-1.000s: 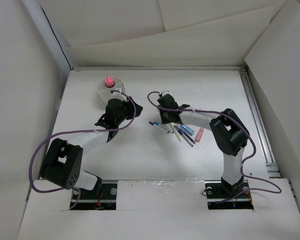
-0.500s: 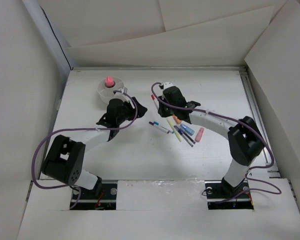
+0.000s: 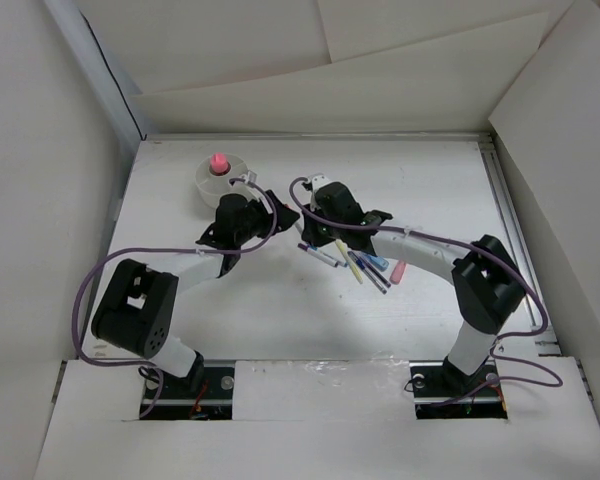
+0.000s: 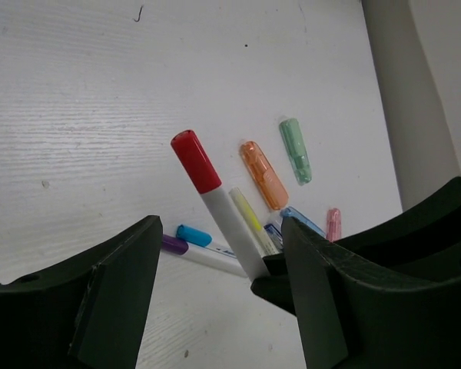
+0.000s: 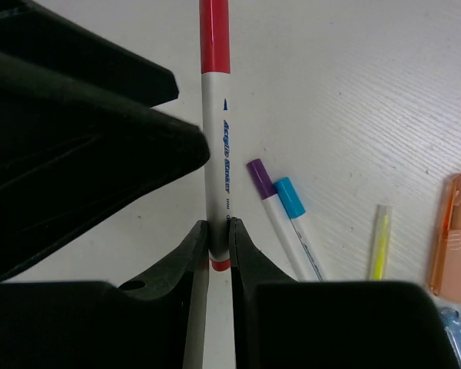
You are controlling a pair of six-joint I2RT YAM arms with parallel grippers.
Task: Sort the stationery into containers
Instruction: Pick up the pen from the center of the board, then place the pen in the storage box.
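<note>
My right gripper (image 5: 220, 231) is shut on a white pen with a red cap (image 5: 215, 115) and holds it above the table. The pen's cap end points at my left gripper (image 4: 223, 284), which is open and empty, with the pen (image 4: 215, 200) between its fingers and touching neither. In the top view the grippers meet mid-table, left (image 3: 263, 207) and right (image 3: 312, 227). The white cup (image 3: 208, 184) with a pink-capped glue stick (image 3: 218, 161) stands behind the left gripper. Purple-capped (image 5: 273, 204) and blue-capped (image 5: 296, 215) pens lie on the table below.
More stationery lies in a loose pile (image 3: 360, 262) right of the grippers: a yellow pen (image 4: 250, 219), an orange stick (image 4: 263, 173), a green stick (image 4: 295, 150), a pink stick (image 3: 398, 269). White walls enclose the table at the left, right and back.
My right gripper rose from the pile with the red-capped pen, then swung left towards the left gripper. The left gripper shifted slightly to meet it.
</note>
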